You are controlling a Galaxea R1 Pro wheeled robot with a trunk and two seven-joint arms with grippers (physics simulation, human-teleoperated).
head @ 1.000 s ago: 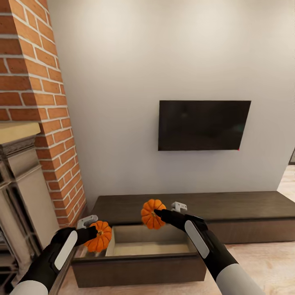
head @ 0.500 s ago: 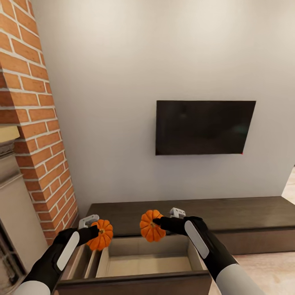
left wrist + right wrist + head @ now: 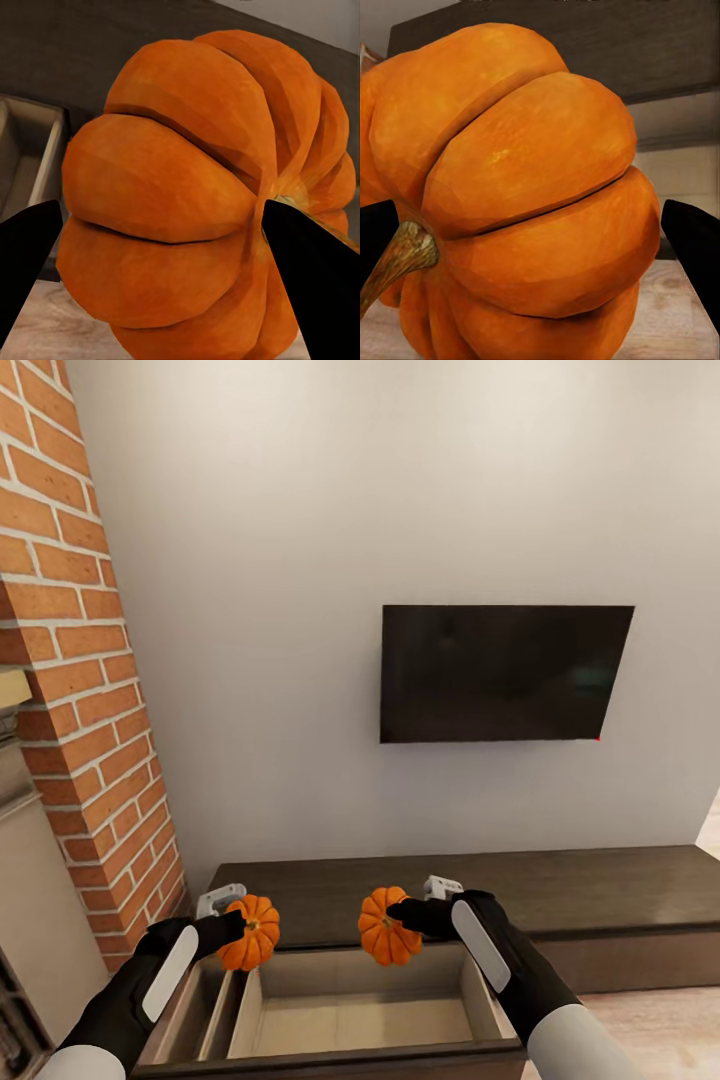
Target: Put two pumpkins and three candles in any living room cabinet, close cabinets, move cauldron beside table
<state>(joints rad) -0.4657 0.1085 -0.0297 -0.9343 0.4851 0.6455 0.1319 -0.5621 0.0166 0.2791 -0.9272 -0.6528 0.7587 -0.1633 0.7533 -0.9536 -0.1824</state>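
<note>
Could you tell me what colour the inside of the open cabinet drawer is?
Pale, cream-beige wood inside the drawer, against the dark-brown cabinet; the head view shows it best.

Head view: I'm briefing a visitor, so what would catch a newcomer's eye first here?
Two orange pumpkins, one in the left pincer and one in the right pincer, both held over the open drawer of the dark cabinet. Left pumpkin; right pumpkin. Above hangs a black TV, with a brick column at the left.
</note>
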